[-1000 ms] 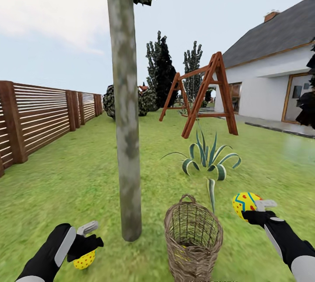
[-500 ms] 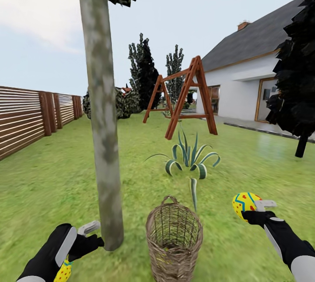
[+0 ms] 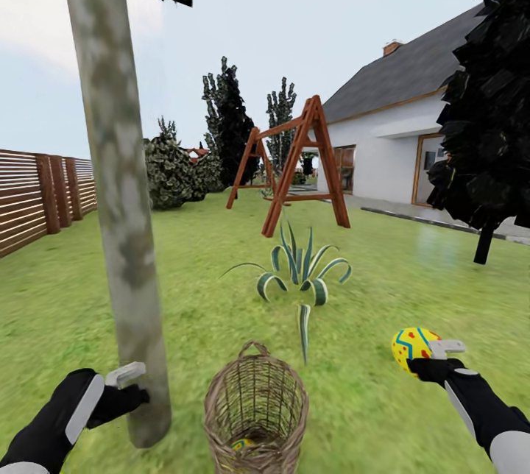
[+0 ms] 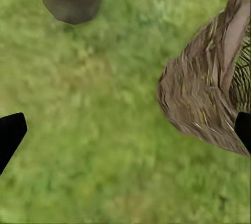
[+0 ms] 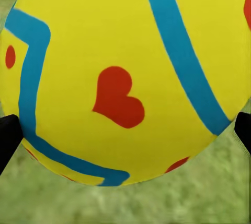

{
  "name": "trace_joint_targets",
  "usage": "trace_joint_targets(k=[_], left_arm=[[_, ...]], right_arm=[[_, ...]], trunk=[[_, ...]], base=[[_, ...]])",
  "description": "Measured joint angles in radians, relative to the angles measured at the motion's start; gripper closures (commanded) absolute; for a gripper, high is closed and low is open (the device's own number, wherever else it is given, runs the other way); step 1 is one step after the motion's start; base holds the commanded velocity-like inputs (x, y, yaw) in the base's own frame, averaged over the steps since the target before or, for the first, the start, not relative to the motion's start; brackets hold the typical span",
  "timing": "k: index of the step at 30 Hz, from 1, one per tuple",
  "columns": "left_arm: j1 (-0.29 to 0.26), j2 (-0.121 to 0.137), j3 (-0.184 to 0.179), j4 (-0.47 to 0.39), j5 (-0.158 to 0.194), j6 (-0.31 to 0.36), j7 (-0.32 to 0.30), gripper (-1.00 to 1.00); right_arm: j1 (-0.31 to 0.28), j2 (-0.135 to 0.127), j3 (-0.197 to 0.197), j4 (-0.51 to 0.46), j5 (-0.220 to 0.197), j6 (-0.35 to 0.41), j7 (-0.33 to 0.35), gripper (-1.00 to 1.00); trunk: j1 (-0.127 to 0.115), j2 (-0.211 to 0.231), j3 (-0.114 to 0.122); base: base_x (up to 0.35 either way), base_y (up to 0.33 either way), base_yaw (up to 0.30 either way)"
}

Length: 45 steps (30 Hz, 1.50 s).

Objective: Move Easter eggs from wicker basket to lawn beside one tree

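- Right gripper [image 3: 430, 355]: raised over the lawn [image 3: 383, 297] at the right of the head view, jaws clamped on a yellow Easter egg [image 3: 414, 345]. The right wrist view shows that egg close up [image 5: 120, 78], with red hearts and blue-green bands.
- Left gripper [image 3: 125, 386]: low at the left of the head view, just beside the tree trunk [image 3: 121, 224]. The left wrist view shows its two dark fingertips [image 4: 10, 135] set wide apart with grass and part of the wicker basket between them; jaws parted, nothing held.
- Wicker basket [image 3: 255, 408]: upright on the grass just right of the trunk, between the two arms. A yellow egg in the basket [image 3: 243, 445] shows at its bottom.
- Agave plant [image 3: 298, 271]: behind the basket.
- Wooden swing frame [image 3: 291, 165], slat fence [image 3: 37, 198], white house [image 3: 390, 135]: further back.
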State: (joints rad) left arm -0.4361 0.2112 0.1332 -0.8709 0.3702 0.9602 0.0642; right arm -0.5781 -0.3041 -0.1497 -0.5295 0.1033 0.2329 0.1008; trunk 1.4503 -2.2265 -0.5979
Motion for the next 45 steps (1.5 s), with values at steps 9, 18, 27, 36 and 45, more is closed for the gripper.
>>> trace_joint_targets(k=[9,18,27,36,45], left_arm=[[0.001,0.134,-0.01,-0.001,0.041,-0.002,-0.164,-1.0],[0.001,0.131,-0.012,0.0,0.038,-0.002,-0.161,-1.0],[0.001,0.124,-0.01,0.0,0.037,-0.001,-0.159,-1.0],[0.001,0.12,-0.011,0.001,0.037,-0.003,-0.159,-1.0],[0.001,0.098,-0.01,0.032,0.035,-0.003,-0.157,-1.0]], right_arm=[[0.0,-0.01,-0.002,0.021,0.0,-0.001,-0.001,1.0],[0.0,-0.002,0.0,0.022,0.0,-0.003,-0.001,1.0],[0.0,0.001,0.0,0.022,0.001,-0.003,-0.001,1.0],[0.0,0.003,0.002,0.022,0.002,-0.003,-0.001,1.0],[0.0,0.001,0.0,0.021,0.0,-0.003,-0.001,1.0]], trunk=[[0.0,0.0,0.0],[0.0,0.0,0.0],[0.001,0.0,0.0],[0.0,0.0,0.0],[0.0,0.0,0.0]], base=[[0.225,-0.281,0.0],[0.195,-0.235,0.0],[-0.188,-0.141,0.0],[0.1,-0.302,0.0],[0.24,-0.263,0.0]])
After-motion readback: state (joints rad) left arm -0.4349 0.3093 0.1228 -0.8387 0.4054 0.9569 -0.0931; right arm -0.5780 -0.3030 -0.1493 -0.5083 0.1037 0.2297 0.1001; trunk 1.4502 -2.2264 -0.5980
